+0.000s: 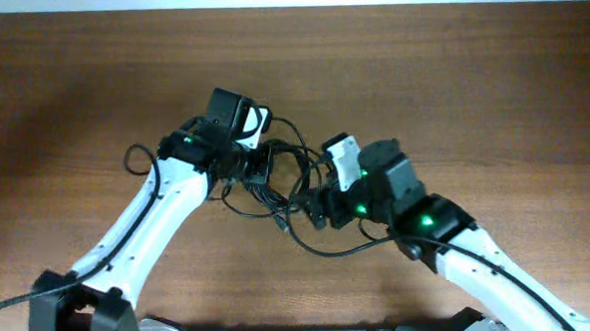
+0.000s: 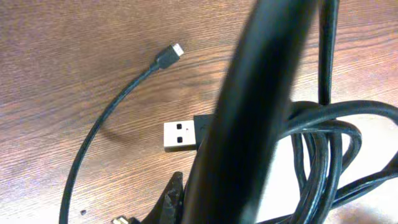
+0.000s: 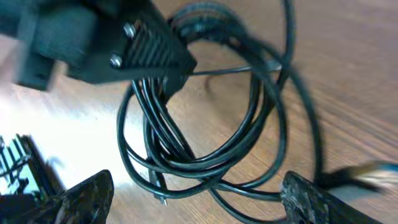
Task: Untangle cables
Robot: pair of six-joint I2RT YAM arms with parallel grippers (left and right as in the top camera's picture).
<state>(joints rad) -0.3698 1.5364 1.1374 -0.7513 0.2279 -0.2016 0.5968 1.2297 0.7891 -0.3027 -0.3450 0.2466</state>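
The cables (image 1: pixel 280 185) are a tangle of thin black cords held up above the wooden table between my two arms. My left gripper (image 1: pixel 247 169) is shut on a cord of the bundle. In the left wrist view the arm's own camera wire shows blurred and close. A USB-A plug (image 2: pixel 180 135) and a small plug (image 2: pixel 169 55) hang above the table. My right gripper (image 1: pixel 311 204) is open. In the right wrist view its fingers (image 3: pixel 199 202) straddle loops of the cables (image 3: pixel 205 158), and the left gripper (image 3: pixel 146 53) holds the bundle from above.
One loose strand curves toward the table's front (image 1: pixel 331 251). A thicker black wire loops off the left arm (image 1: pixel 134 158). The wooden table (image 1: pixel 458 83) extends on all sides, with a pale wall along the back edge.
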